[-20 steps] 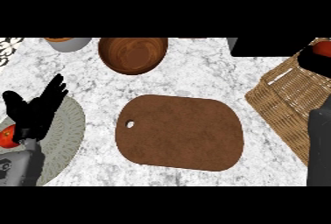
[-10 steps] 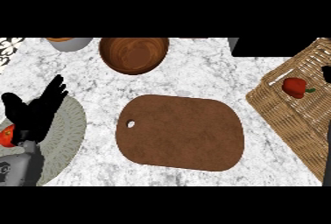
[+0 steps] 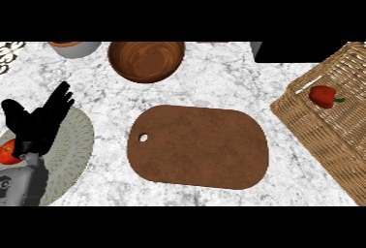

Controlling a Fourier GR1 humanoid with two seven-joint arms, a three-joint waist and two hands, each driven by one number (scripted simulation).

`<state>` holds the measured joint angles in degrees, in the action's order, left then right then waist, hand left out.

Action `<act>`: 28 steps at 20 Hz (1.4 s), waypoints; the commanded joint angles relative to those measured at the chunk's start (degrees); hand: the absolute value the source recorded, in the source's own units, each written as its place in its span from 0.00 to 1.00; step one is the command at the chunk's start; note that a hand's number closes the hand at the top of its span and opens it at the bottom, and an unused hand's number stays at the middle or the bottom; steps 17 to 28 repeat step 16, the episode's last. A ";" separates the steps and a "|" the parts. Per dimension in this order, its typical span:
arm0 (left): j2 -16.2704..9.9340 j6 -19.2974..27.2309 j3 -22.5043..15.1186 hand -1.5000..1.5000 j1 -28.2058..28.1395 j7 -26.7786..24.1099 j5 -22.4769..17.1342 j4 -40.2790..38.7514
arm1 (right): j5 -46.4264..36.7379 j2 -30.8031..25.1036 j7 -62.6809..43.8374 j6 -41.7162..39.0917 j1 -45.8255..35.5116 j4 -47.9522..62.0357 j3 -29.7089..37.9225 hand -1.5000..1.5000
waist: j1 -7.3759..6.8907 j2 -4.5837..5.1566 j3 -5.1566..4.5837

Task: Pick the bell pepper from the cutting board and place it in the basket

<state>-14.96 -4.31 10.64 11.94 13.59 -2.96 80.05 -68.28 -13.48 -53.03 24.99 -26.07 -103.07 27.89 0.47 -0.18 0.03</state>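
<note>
At the counter's left edge the left hand rests open, fingers straight and pointing up, holding nothing, over a grey patterned plate; a red fruit shows just beside the hand at that edge. Along the counter's far edge stand a grey pot and, to its right, a wooden bowl. A brown cutting board with a small hole near its left end lies bare in the middle of the marble counter. At the right edge sits a wicker basket, and the red bell pepper lies inside it, near its far corner. The right hand is out of view.
</note>
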 commanded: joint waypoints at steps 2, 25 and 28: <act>0.48 0.81 0.10 0.50 -1.51 1.01 0.02 1.84 | 6.10 2.08 -2.05 4.78 6.18 -12.47 6.95 0.00 | 1.05 -0.38 0.06; -0.18 0.82 1.65 0.50 -4.25 -0.51 0.01 2.21 | 44.97 6.22 2.93 -14.57 37.94 -40.95 22.46 0.00 | 3.36 -1.00 0.07; -0.18 0.82 1.65 0.50 -4.25 -0.51 0.01 2.21 | 44.97 6.22 2.93 -14.57 37.94 -40.95 22.46 0.00 | 3.36 -1.00 0.07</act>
